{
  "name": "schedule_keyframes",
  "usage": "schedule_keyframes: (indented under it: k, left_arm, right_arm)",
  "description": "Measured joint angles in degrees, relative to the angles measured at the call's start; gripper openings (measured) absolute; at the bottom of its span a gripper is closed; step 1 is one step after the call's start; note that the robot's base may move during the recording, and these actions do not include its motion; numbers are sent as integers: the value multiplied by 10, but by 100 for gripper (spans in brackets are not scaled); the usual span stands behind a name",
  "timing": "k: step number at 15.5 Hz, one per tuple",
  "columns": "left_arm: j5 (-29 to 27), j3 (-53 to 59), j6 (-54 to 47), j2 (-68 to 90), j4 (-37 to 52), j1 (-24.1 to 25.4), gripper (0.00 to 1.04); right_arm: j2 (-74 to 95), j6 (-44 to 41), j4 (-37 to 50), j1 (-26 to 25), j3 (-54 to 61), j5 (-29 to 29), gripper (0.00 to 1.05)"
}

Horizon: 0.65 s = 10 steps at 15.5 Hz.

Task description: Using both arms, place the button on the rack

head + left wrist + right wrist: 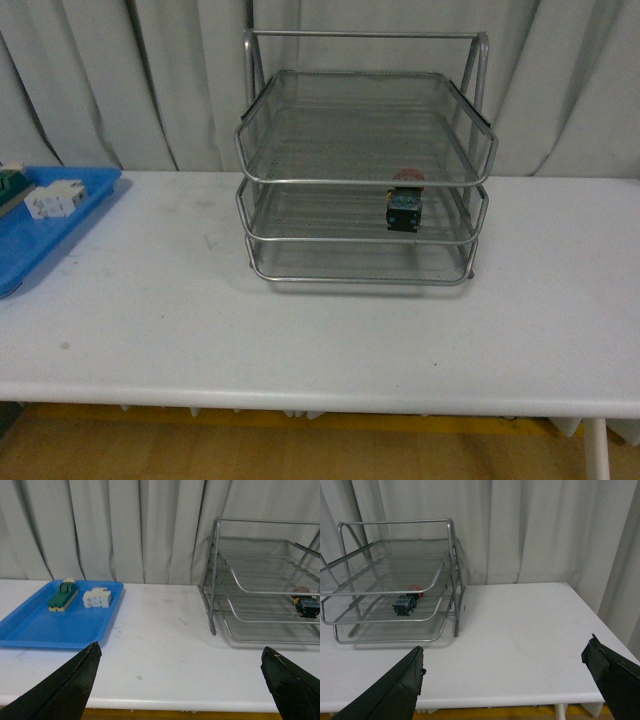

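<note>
Both my end effectors are spread wide and empty, left (180,680) and right (505,682) hanging over the bench's (330,330) front edge, well apart from everything. The button (404,205) sits on the rack's (365,180) middle tier, near its right front corner. My worry: bump that light tube frame and the smooth red cap could roll the blocky body off the slick wire mesh.

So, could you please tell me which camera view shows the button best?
The front view: the button faces the camera on the rack's middle tier, red cap behind the rim wire. The right wrist view shows it smaller, through mesh; the left wrist view catches it at the frame's edge.
</note>
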<state>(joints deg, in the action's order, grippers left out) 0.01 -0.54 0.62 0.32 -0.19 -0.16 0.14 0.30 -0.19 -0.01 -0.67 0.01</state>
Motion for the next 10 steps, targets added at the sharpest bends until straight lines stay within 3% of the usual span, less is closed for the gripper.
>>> schedule_keyframes:
  k: [10]
  left_arm:
    - [0, 0, 0, 0, 0, 0, 98]
  right_arm:
    - [0, 0, 0, 0, 0, 0, 98]
